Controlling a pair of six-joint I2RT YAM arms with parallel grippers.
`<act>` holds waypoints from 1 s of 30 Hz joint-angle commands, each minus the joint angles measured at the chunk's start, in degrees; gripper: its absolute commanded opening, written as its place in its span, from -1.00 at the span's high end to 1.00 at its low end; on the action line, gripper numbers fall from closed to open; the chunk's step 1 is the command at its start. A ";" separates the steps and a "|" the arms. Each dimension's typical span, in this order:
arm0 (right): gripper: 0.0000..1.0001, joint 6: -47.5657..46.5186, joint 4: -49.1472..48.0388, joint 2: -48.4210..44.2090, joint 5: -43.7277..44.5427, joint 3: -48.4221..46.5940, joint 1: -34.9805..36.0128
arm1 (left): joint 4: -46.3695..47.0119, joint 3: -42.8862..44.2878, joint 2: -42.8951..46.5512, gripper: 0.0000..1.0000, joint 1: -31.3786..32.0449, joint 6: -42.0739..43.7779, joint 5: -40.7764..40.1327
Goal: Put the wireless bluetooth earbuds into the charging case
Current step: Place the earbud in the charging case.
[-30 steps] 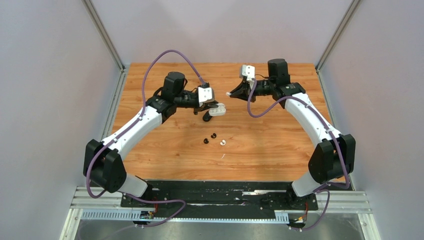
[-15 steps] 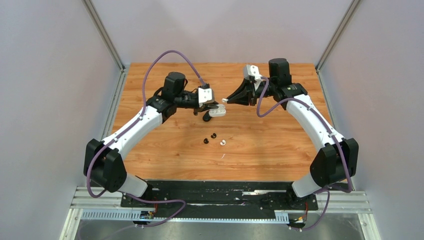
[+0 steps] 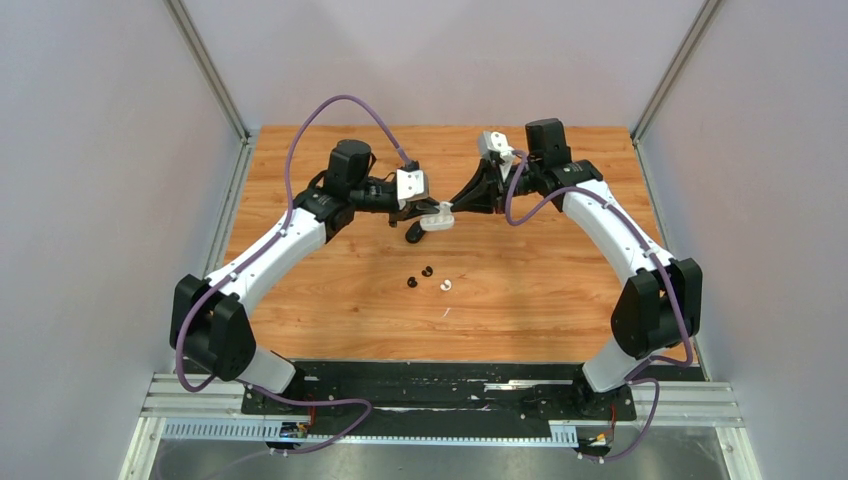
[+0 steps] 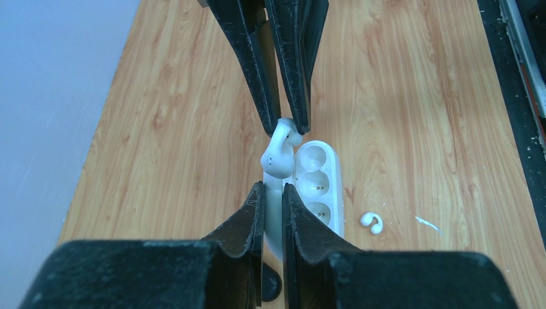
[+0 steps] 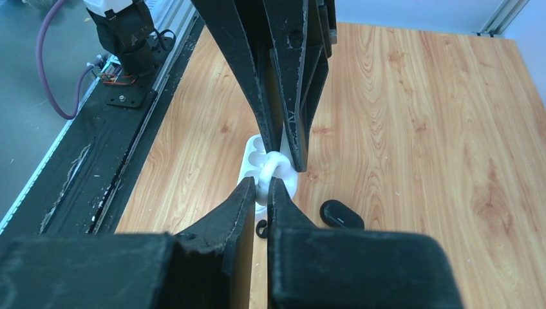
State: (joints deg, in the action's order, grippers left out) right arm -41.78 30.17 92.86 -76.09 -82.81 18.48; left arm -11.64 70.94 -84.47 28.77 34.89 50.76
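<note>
Now my right pincer (image 5: 263,187) grips a white earbud (image 4: 278,158) over the charging case (image 4: 317,183) clamped in my left pincer (image 4: 273,191); if misaligned, it could jam or drop.

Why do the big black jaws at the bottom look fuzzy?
Left wrist view: the near jaws sit very close to the lens and blur, while the white earbud and white case look sharp. Right wrist view: the same blur. Top external view: even light, faint shadows.
</note>
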 commanded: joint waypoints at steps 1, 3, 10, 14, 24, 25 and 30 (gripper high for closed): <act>1.00 -4.36 2.90 0.08 0.33 -2.54 0.89 | 0.32 3.00 0.87 1.00 -0.12 0.93 2.32; 1.00 -4.94 3.81 0.42 -0.09 -3.14 1.03 | 0.12 3.10 0.84 1.00 -0.12 1.22 2.25; 1.00 -10.33 9.19 -0.09 -1.06 -5.18 2.01 | -1.66 4.14 -0.73 1.00 -0.12 0.86 1.61; 1.00 -14.95 14.27 0.10 -0.74 -6.29 2.11 | -1.00 4.09 -1.27 1.00 -0.20 0.67 0.36; 1.00 -20.63 19.98 3.60 2.00 -9.51 2.30 | -2.22 5.00 -0.94 1.00 -0.21 2.32 1.49; 1.00 -20.95 20.39 3.88 1.96 -9.73 2.39 | -2.23 5.00 -0.91 1.00 -0.25 2.56 1.51; 1.00 -22.69 22.70 4.91 2.95 -11.18 3.00 | -2.68 5.40 -1.01 1.00 -0.21 3.19 1.75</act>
State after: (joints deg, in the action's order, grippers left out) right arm -60.82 50.39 96.95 -72.73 -90.65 20.67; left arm -14.57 73.67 -85.78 28.69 36.53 50.98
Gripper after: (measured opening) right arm 0.069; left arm 0.167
